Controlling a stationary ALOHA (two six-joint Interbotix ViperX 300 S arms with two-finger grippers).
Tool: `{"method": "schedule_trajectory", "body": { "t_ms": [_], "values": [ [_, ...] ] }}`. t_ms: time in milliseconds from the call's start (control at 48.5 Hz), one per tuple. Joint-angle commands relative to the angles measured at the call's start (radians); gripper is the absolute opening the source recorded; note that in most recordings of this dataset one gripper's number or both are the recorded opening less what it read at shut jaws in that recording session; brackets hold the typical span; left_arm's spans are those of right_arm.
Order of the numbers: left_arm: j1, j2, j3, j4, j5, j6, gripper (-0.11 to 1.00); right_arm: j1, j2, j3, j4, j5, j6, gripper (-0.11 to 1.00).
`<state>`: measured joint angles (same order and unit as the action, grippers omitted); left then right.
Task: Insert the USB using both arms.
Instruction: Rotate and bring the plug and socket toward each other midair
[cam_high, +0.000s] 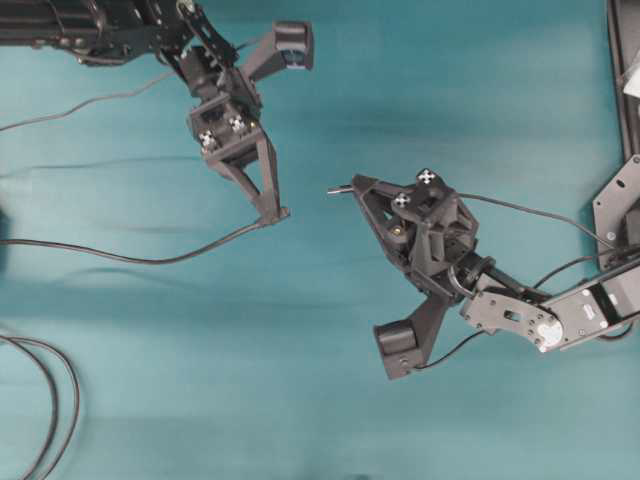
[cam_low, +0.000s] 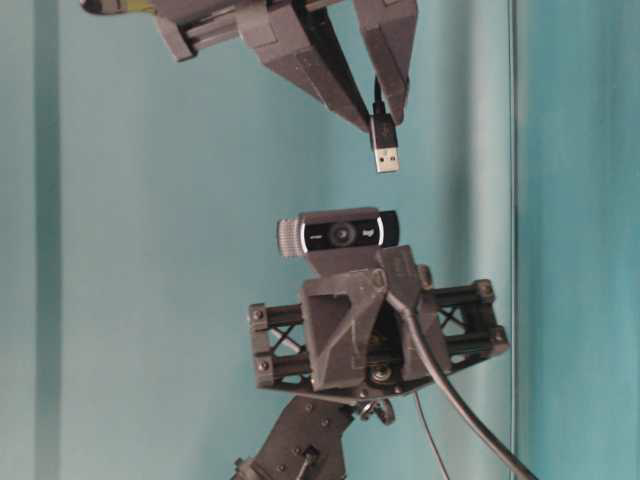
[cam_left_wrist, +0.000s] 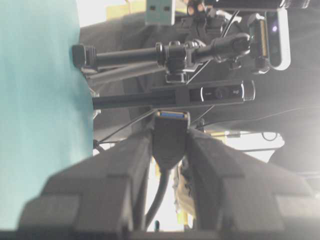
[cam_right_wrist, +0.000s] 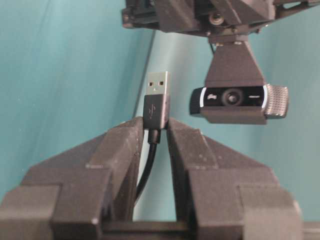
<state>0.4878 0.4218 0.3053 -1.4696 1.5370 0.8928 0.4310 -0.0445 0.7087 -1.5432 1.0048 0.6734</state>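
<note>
Above teal cloth (cam_high: 420, 90), right gripper (cam_high: 352, 188) clamped on USB (cam_right_wrist: 156, 100), left gripper (cam_high: 272, 214) gripping black socket cable (cam_left_wrist: 170, 137).

Teal bench (cam_high: 420, 80) cover, smooth, faint horizontal creases. Thick black cords (cam_high: 50, 400) loop off the lower left corner, two strands running side by side. A dark frame edge (cam_high: 615, 70) runs down the upper right side. In the left wrist view, beyond the bench edge: a black clamp-and-rod stand (cam_left_wrist: 165, 52), cluttered, bright background blown out.

Right pincer cropped at top (table-level view), cable loops (cam_high: 45, 405) cut at left edge
</note>
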Motion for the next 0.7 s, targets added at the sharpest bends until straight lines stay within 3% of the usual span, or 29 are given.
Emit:
{"method": "schedule_trajectory", "body": {
  "t_ms": [0,83,248,681],
  "values": [
    [-0.017,-0.009,-0.023,-0.009,0.008,0.018,0.24,-0.002,-0.026,-0.009,-0.009,0.0,0.003,0.2],
    [-0.025,-0.002,-0.031,-0.009,0.012,0.018,0.24,-0.002,-0.038,-0.005,-0.026,-0.015,0.0,0.2],
    [-0.023,0.006,-0.049,-0.009,0.014,0.018,0.24,-0.002,-0.075,0.041,-0.167,-0.084,0.003,0.2],
    [-0.034,0.012,-0.06,-0.009,-0.006,0.009,0.24,-0.002,-0.092,0.071,-0.176,-0.149,0.003,0.2]
  ]
}}
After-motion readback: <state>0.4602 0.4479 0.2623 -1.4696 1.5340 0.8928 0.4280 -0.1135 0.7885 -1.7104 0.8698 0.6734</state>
